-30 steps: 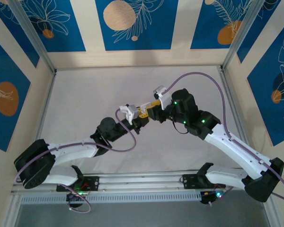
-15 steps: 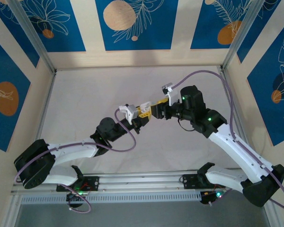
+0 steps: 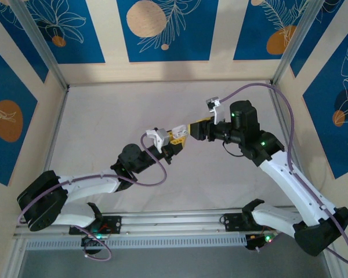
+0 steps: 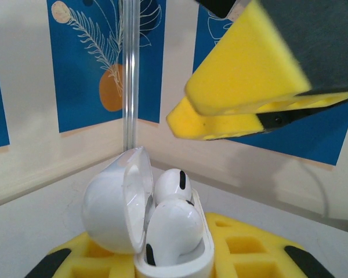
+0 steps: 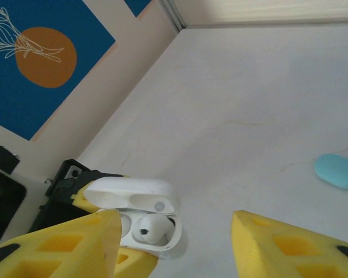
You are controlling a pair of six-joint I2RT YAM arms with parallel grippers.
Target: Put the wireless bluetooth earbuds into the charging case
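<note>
Between the clenched jaws of your left gripper (image 3: 175, 139) the case (image 4: 180, 267) sits open with both earbuds (image 4: 175, 227) inside, and your right gripper (image 5: 174, 220), jaws spread and empty, has drawn back, so probably only closing the lid (image 4: 110, 208) is left.

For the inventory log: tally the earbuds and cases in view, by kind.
Earbuds: 2, white, in the white case
Cases: 1, that open one
Total: 3
</note>
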